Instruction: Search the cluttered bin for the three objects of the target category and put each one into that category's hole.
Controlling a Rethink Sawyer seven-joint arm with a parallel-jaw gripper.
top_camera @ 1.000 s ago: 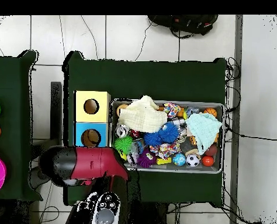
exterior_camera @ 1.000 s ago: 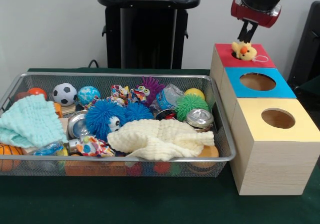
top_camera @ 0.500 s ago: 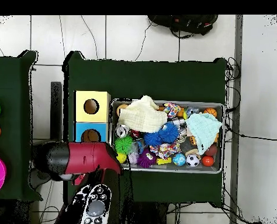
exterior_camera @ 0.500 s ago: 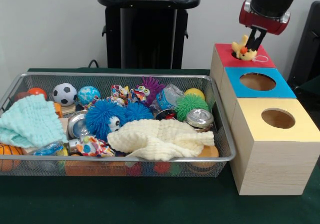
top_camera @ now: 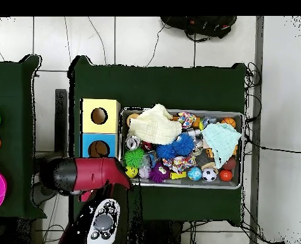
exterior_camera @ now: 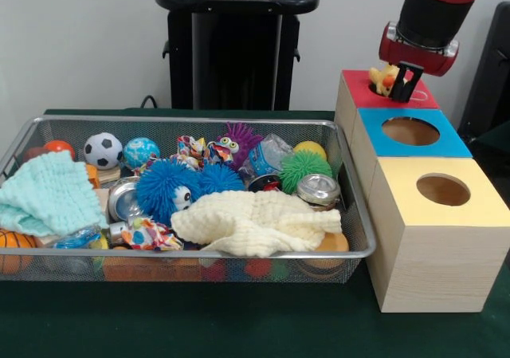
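Hiding half the yellow chick point(exterior_camera: 383, 79) at the red box point(exterior_camera: 362, 95), end effector point(exterior_camera: 405, 84) fingers closed.

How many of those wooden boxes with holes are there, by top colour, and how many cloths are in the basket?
Red-topped box: 1
Blue-topped box: 1
Yellow-topped box: 1
Cloths, mint cloth and cream cloth: 2
Total: 5

A yellow plush chick point(exterior_camera: 384, 79) with an orange beak sits in the red box top point(exterior_camera: 422, 97). Nearer box tops are blue point(exterior_camera: 446, 143) and yellow point(exterior_camera: 478, 206). The counter point(exterior_camera: 239, 326) is dark green; one ball point(exterior_camera: 103, 150) is black-and-white patched.
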